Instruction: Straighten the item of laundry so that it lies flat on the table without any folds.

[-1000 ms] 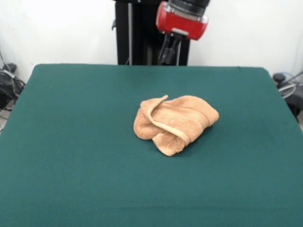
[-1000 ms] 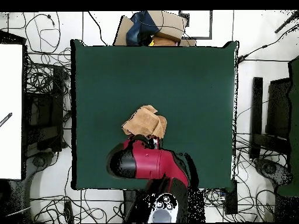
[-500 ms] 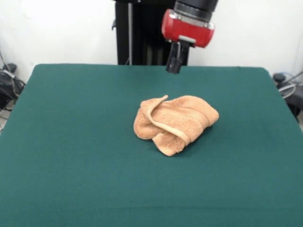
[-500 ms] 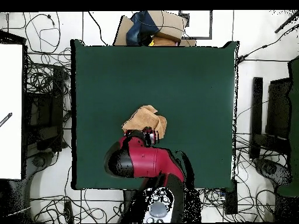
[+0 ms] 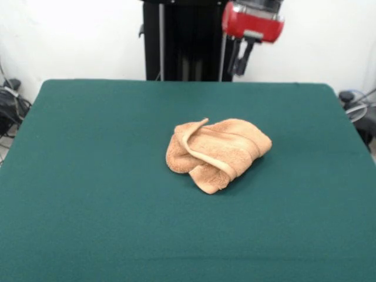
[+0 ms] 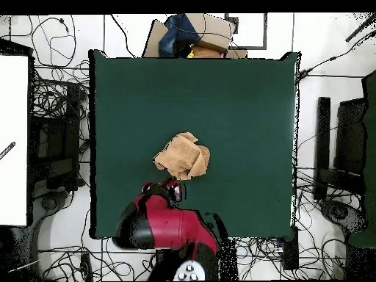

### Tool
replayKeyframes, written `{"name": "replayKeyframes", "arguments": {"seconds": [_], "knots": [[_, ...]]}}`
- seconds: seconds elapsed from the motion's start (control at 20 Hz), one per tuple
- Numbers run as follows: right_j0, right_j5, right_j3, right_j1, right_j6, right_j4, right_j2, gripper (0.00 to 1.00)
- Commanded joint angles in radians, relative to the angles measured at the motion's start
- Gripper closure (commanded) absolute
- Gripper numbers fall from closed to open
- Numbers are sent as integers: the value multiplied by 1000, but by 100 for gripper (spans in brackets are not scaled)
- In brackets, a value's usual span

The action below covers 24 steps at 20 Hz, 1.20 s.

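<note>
Green table (image 5: pixel 88 205) against white wall. Peach towel (image 5: pixel 216 153) crumpled near centre, several folds. Gripper (image 5: pixel 240 63) raised above far edge, empty; opening cannot be told. Risk: pinching stacked layers, dragging bundle, not unfolding.

Red and black arm (image 5: pixel 252 20) raised, wrist up high; gripper (image 5: pixel 240 61) hangs pointing down and slightly tilted, holding nothing, finger state unclear.
</note>
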Motion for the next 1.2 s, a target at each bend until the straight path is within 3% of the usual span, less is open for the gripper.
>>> {"name": "replayKeyframes", "arguments": {"seconds": [0.05,0.15,0.25,0.4,0.5,0.65,0.85,1.2], "knots": [[120,223,238,-220,175,2,-28,100],[215,302,248,-278,194,-1,-129,100],[168,295,341,-374,185,13,-68,100],[65,161,468,-416,170,51,71,100],[96,31,453,-327,226,25,70,100],[188,-86,364,-176,262,-3,-29,100],[138,2,325,-236,199,25,-8,100],[322,53,280,-178,293,167,-31,100]]}}
